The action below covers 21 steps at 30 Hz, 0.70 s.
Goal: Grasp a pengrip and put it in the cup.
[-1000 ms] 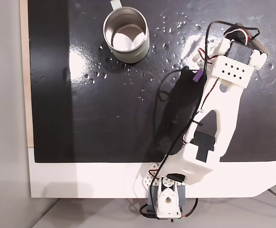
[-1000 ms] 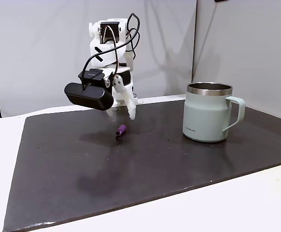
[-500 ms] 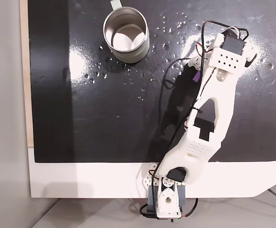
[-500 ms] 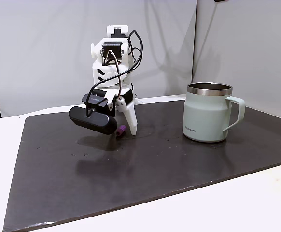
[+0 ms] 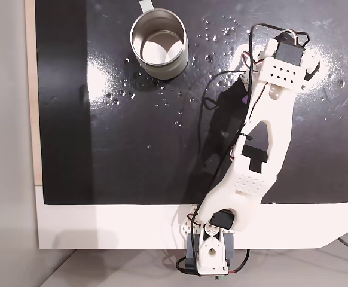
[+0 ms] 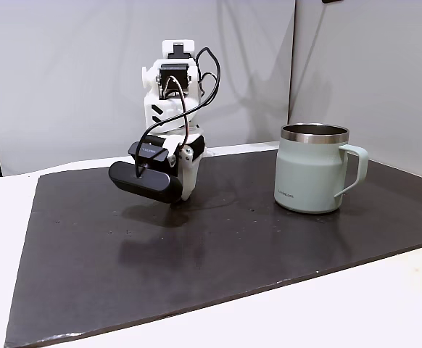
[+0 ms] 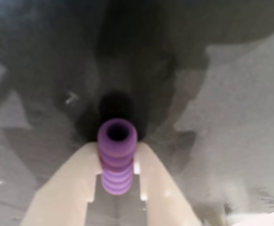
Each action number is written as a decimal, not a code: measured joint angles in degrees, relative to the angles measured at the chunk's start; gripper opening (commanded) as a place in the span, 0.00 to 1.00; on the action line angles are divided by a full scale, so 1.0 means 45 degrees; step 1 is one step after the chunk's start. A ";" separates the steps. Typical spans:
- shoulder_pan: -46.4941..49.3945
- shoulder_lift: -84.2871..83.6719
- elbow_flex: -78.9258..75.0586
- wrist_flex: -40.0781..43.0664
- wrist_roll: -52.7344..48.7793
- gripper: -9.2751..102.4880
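Observation:
The purple ribbed pengrip [image 7: 117, 162] sits between my gripper's [image 7: 117, 147] two pale fingers [image 7: 80, 183], which press against both of its sides, right at the black mat. From above, only a sliver of the pengrip [image 5: 245, 99] peeks out beside the white arm, and my gripper [image 5: 249, 91] is under the wrist at the mat's upper right. In the side fixed view my gripper [image 6: 185, 190] is down at the mat and the pengrip is hidden behind it. The metal cup [image 5: 180, 60] stands upright at the top centre, well to the left of my gripper, also seen as the cup [image 6: 312, 174].
A black mat [image 5: 102, 149] covers a white table [image 5: 102, 227]. The arm's base [image 5: 210, 251] sits at the bottom edge of the view from above. Loose black cables [image 5: 207, 113] hang beside the arm. A grey wall [image 6: 51, 72] stands behind the table.
The arm stretched forward and dropped toward the mat, bringing the gripper down over the pengrip. The pengrip, in plain sight a second ago, is now between the fingers. The cup stayed put.

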<state>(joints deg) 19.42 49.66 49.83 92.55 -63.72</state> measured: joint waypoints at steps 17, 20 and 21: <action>-0.1387 0.3242 -0.3516 0.2227 0.2168 0.08; -0.2207 0.3984 -0.3516 0.2246 0.2773 0.08; -0.2520 0.4141 -0.3574 0.2246 0.3047 0.08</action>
<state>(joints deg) 8.09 68.29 33.75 102.66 -50.01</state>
